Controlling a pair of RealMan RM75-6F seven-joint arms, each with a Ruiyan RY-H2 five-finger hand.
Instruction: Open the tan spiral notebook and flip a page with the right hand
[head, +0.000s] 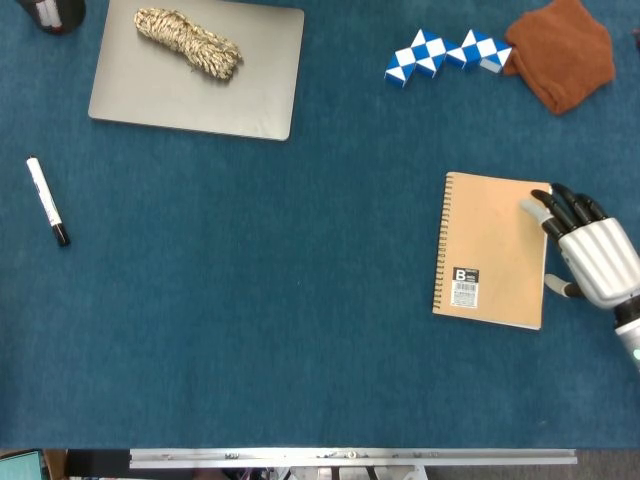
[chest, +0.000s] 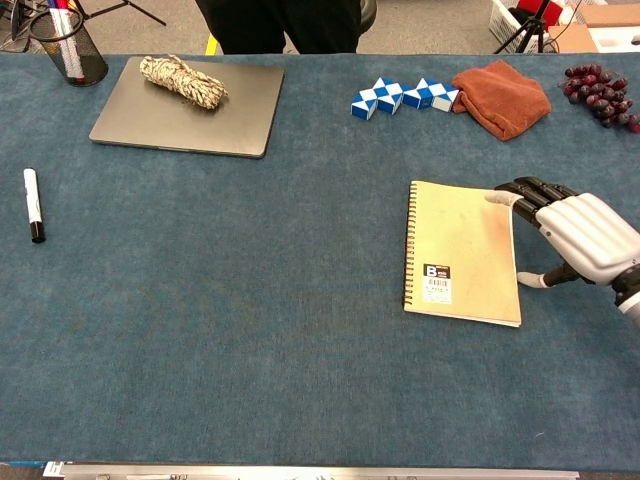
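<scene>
Fingers (head: 556, 205) of the right hand (head: 594, 258) spread over the closed notebook's (head: 491, 249) upper right corner in the head view, holding nothing; whether they touch, I cannot tell. Chest view: same hand (chest: 580, 235) at the notebook's (chest: 460, 250) free edge, spiral opposite, thumb just beside the edge, fingers apart.

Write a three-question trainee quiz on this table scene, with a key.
1. True or false: the tan spiral notebook lies closed.
2. Which edge of the notebook is the right hand at: A) the spiral edge, B) the edge opposite the spiral, C) the near edge?
3. Fill in: the rope bundle lies on the ____.

Key:
1. True; the cover with its barcode label faces up.
2. B; fingertips reach the far corner on that side.
3. Closed grey laptop.
</scene>
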